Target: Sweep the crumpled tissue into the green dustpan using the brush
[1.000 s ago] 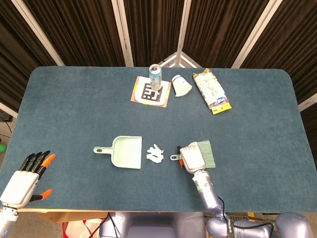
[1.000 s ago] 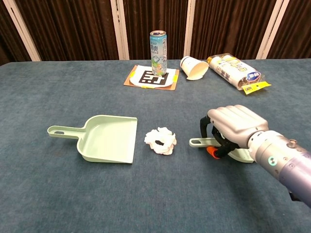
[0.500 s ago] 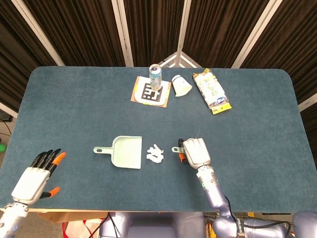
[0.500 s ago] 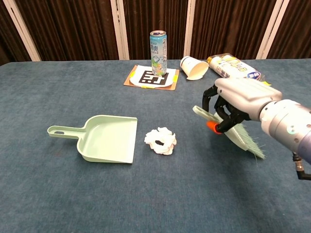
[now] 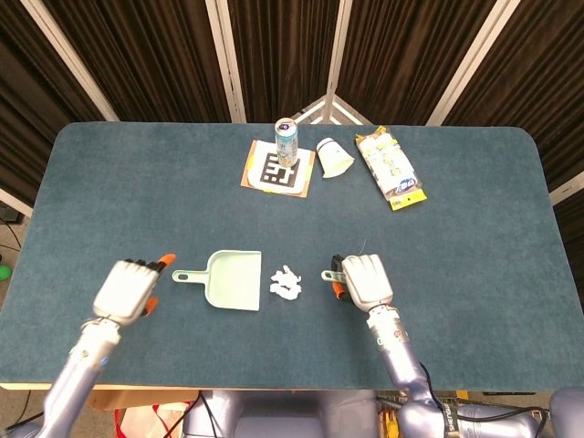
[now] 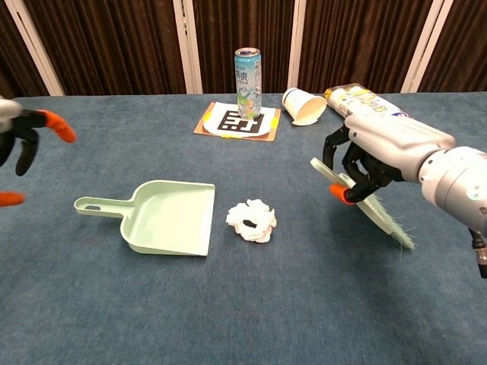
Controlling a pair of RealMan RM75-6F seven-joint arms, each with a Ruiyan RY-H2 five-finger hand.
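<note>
1. Head view: the left hand, empty with fingers spread, has swung in from the table's near-left corner to just left of the green dustpan handle. The right hand grips the brush, right of the crumpled tissue.
2. Chest view: the brush is now lifted off the table, bristles trailing down to the right; the tissue lies untouched just right of the dustpan mouth. Sweeping looks ready to start once the pan is steadied.
</note>
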